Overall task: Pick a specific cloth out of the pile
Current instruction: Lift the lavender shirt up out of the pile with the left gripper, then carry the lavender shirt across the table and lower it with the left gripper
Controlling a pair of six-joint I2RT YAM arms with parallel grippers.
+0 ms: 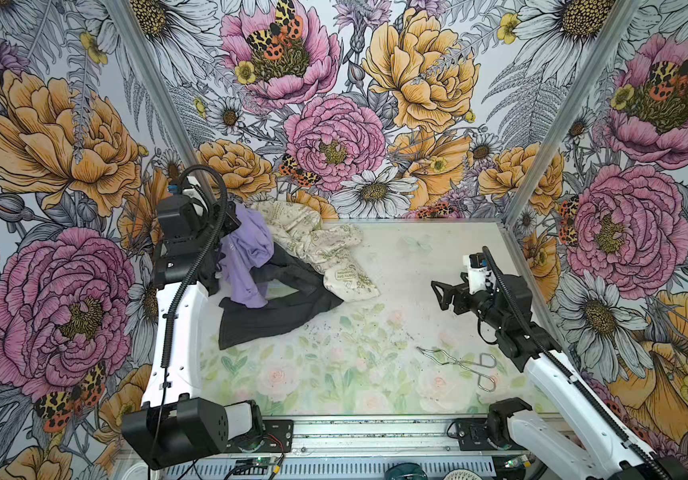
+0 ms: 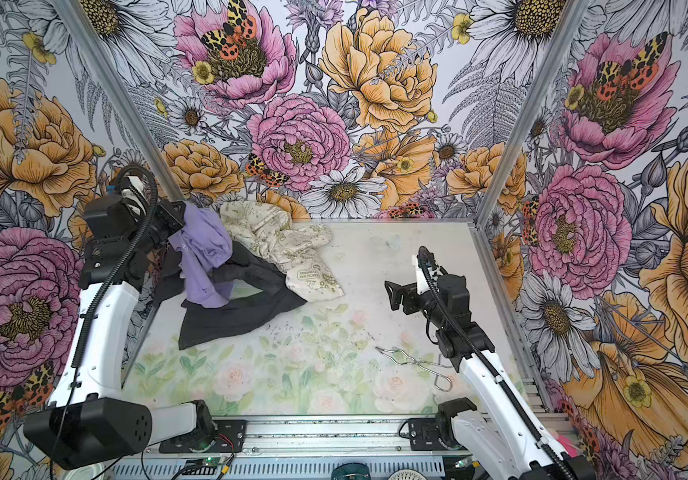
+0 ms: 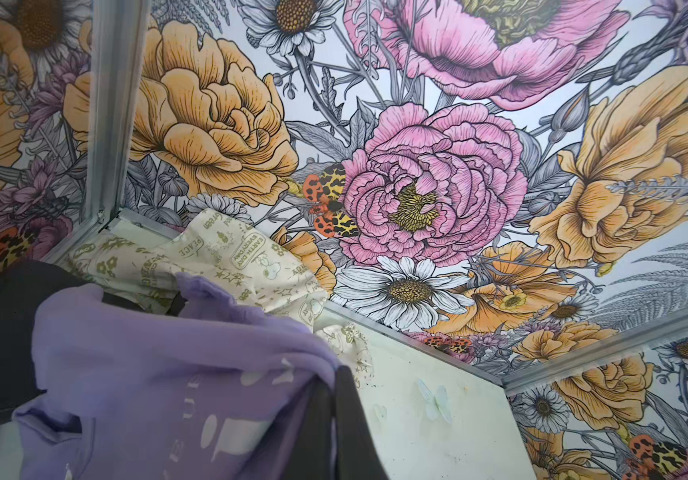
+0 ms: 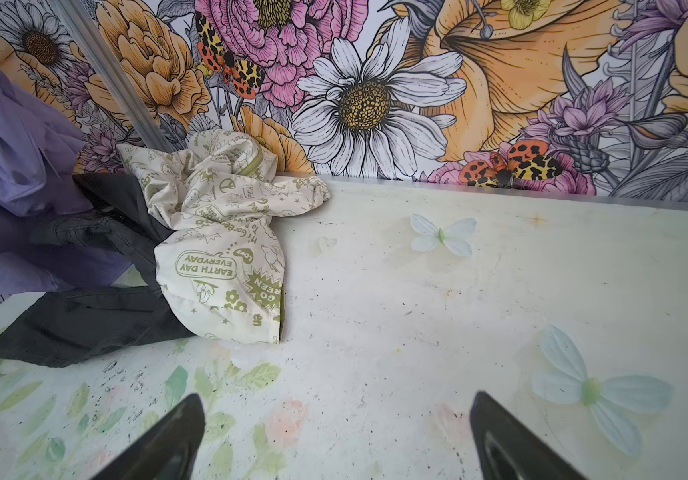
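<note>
left gripper (image 1: 232,220) closed on the lavender cloth (image 1: 246,253), held up at the far left corner; its lower folds drape onto the pile (image 1: 292,291). extraction judged partly done, full separation outstanding. right gripper (image 1: 437,296) fully spread, empty, well apart. table (image 1: 334,374) floral-printed, speckled with debris (image 1: 325,330); tongs (image 1: 458,363) near right arm (image 1: 550,374). walls (image 1: 375,104) floral.

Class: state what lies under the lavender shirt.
The black garment spreads beneath the lavender shirt, on the table. Whether the cream cloth also reaches under it cannot be seen; the shirt covers that part.
</note>
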